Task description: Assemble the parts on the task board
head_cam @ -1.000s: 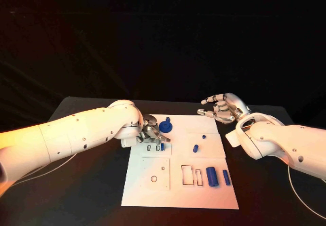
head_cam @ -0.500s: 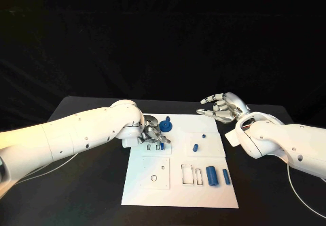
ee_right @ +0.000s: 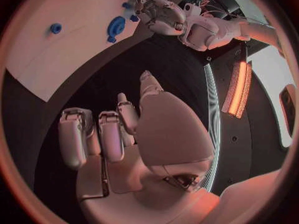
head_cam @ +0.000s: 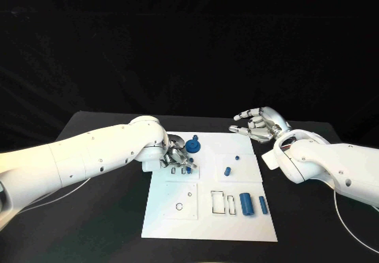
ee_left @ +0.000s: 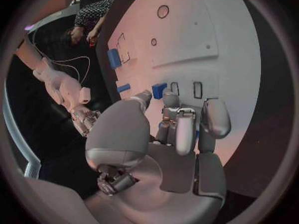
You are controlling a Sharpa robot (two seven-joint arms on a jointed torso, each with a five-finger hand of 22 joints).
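The white task board point(head_cam: 209, 216) lies mid-table. My left hand point(head_cam: 175, 156) hovers low over its upper left part, by two small empty slots point(ee_left: 186, 89). A small blue piece point(ee_left: 159, 90) stands next to those slots, not held by the thumb and fingertips; in the head view this small blue piece point(head_cam: 188, 170) sits just under the fingers. A blue round part point(head_cam: 193, 146) stands just beyond the hand. My right hand point(head_cam: 257, 125) is raised off the board's far right corner, fingers apart and holding nothing, as the right wrist view of this hand point(ee_right: 118, 129) confirms.
Two small blue pieces point(head_cam: 237, 159) point(head_cam: 227, 171) lie on the board's right half. A blue cylinder point(head_cam: 246, 204) and a blue bar point(head_cam: 263, 205) lie lower right beside two rectangular cut-outs point(head_cam: 217, 202). A round hole point(head_cam: 178, 207) sits lower left. Black table surrounds the board.
My left hand's fingers have barely moved. The right hand has stayed where it was.
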